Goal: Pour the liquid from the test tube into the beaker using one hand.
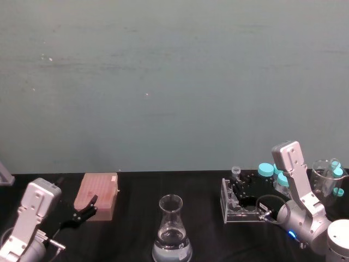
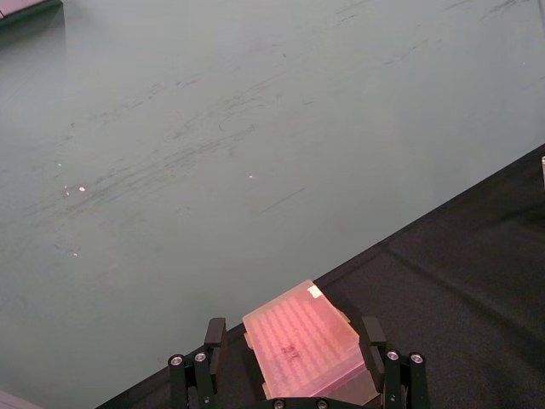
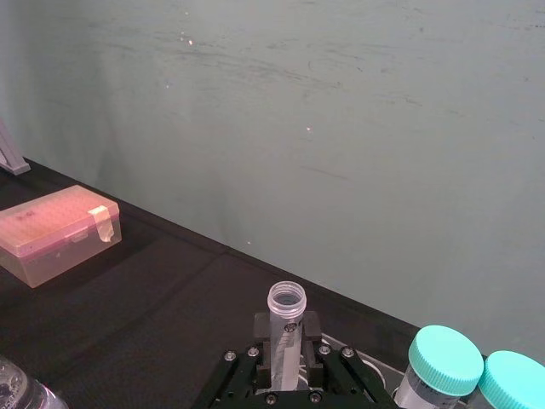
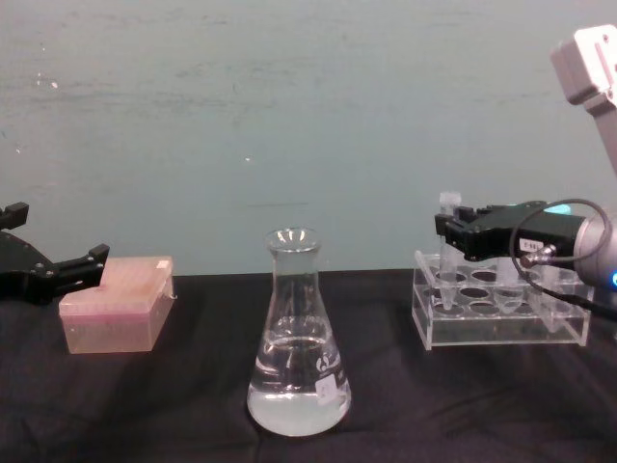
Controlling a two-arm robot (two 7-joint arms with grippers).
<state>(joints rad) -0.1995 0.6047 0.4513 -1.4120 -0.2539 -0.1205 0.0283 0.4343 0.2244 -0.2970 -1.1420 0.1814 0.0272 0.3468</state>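
The test tube [image 3: 286,300], slim and clear with a rimmed open mouth, stands upright between the fingers of my right gripper [image 3: 285,339], which is shut on it. In the chest view the tube [image 4: 447,201] is at the left end of the clear rack [image 4: 501,323], its lower part still down among the rack's holes. The beaker [image 1: 173,232], a tall conical flask, stands at the front middle of the black table, with clear liquid [image 4: 299,400] in its base. I cannot tell whether the tube holds liquid. My left gripper [image 1: 90,206] hangs open at the left.
A pink tip box [image 1: 98,195] lies just beyond the left gripper. Teal-capped tubes [image 1: 266,170] stand in the rack, and a glass vessel [image 1: 325,173] stands to the right of it. A grey-green wall closes the table's far edge.
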